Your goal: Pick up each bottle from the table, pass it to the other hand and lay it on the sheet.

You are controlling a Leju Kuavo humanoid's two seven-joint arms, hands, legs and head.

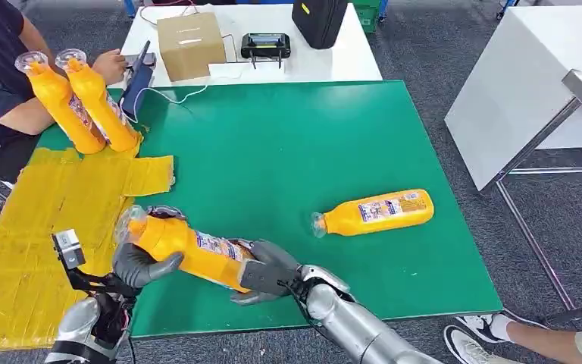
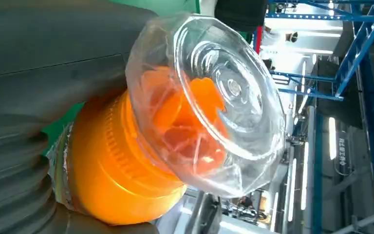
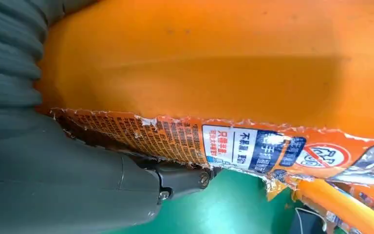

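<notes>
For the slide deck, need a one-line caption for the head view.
Mid-handover: left hand and right hand both grip one orange plastic bottle over the green table mat, beside the yellow sheet.

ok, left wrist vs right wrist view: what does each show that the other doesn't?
Left wrist view alone: the held bottle's clear cap end-on, its orange neck, blue racking behind. Right wrist view alone: the bottle's torn label and more orange bottles beyond. Both: the same orange bottle, held by the left hand and right hand, over the green table.
</notes>
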